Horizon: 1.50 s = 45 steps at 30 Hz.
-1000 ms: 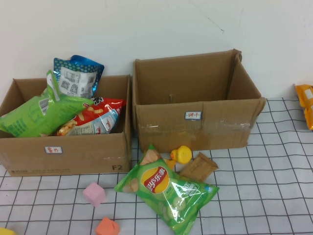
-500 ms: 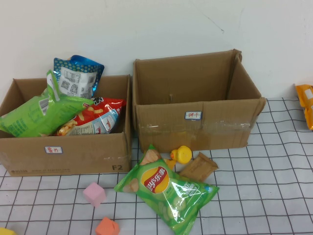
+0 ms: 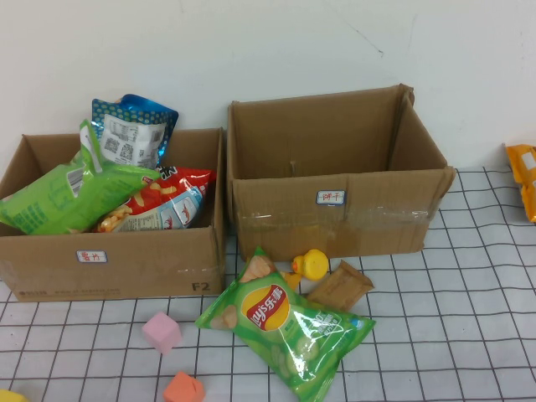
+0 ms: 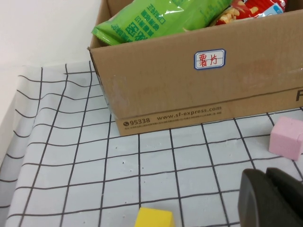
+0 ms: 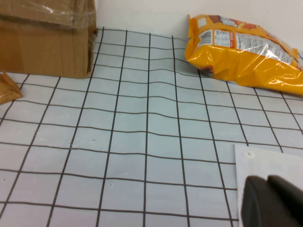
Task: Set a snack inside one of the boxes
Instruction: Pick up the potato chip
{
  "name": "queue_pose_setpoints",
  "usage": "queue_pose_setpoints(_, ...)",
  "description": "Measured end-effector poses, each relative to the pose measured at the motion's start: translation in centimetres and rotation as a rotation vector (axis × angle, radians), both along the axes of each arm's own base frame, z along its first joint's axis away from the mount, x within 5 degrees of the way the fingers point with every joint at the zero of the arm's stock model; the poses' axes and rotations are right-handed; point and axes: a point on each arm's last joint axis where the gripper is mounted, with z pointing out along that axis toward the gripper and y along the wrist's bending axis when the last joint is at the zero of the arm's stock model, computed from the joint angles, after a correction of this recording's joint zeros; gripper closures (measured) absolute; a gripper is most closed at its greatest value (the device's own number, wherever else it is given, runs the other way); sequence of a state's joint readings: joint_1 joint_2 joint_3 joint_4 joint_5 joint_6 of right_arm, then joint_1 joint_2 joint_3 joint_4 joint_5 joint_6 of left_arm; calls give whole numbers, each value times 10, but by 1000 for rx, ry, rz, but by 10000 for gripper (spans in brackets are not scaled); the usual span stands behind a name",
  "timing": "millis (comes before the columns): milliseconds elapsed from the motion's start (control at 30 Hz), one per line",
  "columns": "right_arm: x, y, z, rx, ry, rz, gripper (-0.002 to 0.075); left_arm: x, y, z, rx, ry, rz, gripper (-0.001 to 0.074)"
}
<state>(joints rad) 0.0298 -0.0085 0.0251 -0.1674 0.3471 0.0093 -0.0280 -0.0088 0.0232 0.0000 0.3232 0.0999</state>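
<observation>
A green chip bag lies on the checked cloth in front of the two cardboard boxes. The left box holds several snack bags and shows in the left wrist view. The right box looks empty; its corner shows in the right wrist view. An orange snack bag lies at the far right and shows in the right wrist view. My left gripper is shut and empty, well above the cloth, short of the left box. My right gripper is shut and empty, over the cloth at the right. Neither gripper shows in the high view.
A yellow duck, a brown packet, a pink cube and an orange cube lie near the green bag. The left wrist view shows the pink cube and a yellow block. A white sheet lies under my right gripper.
</observation>
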Motion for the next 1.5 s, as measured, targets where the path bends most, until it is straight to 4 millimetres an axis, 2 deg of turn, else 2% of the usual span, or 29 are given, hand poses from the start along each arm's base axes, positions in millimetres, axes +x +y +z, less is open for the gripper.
queue_pose_setpoints(100, 0, 0, 0, 12, 0, 1, 727, 0, -3, 2, -92, -17, -4, 736)
queue_pose_setpoints(167, 0, 2, 0, 46, -3, 4, 727, 1, -6, 3, -234, -27, 0, 737)
queue_pose_setpoints(333, 0, 10, 0, 303, 3, 12, 727, 1, -16, 10, -843, -13, 21, 736)
queue_pose_setpoints(433, 0, 18, 2, 545, 12, 15, 727, 1, -20, 14, -1075, -7, 21, 736)
queue_pose_setpoints(567, 0, 26, 9, 907, 6, 14, 727, 2, -17, 19, -1191, -55, 41, 737)
queue_pose_setpoints(633, 0, 28, 11, 1000, -1, 15, 727, 2, -15, 22, -1281, -79, 59, 736)
queue_pose_setpoints(733, 0, 28, 13, 1041, -13, 16, 727, 3, -13, 26, -1376, -115, 77, 736)
queue_pose_setpoints(800, 0, 28, 13, 1008, -20, 27, 727, 3, -12, 26, -1330, -129, 67, 736)
queue_pose_setpoints(900, 1, 28, 14, 958, -37, 40, 727, 1, -16, 33, -1146, -138, -9, 736)
queue_pose_setpoints(1033, 0, 28, 13, 893, -37, 64, 727, -6, -24, 69, -850, -199, -160, 736)
queue_pose_setpoints(1167, 0, 29, 13, 848, -38, 81, 727, 2, -31, 102, -588, -140, -249, 736)
queue_pose_setpoints(1233, 0, 29, 13, 836, -37, 86, 727, 10, -35, 119, -482, -80, -294, 736)
queue_pose_setpoints(1300, 0, 29, 12, 823, -29, 93, 727, 29, -38, 137, -323, 33, -346, 736)
queue_pose_setpoints(1500, -1, 31, 10, 798, 1, 115, 727, 79, -47, 156, -87, 220, -478, 736)
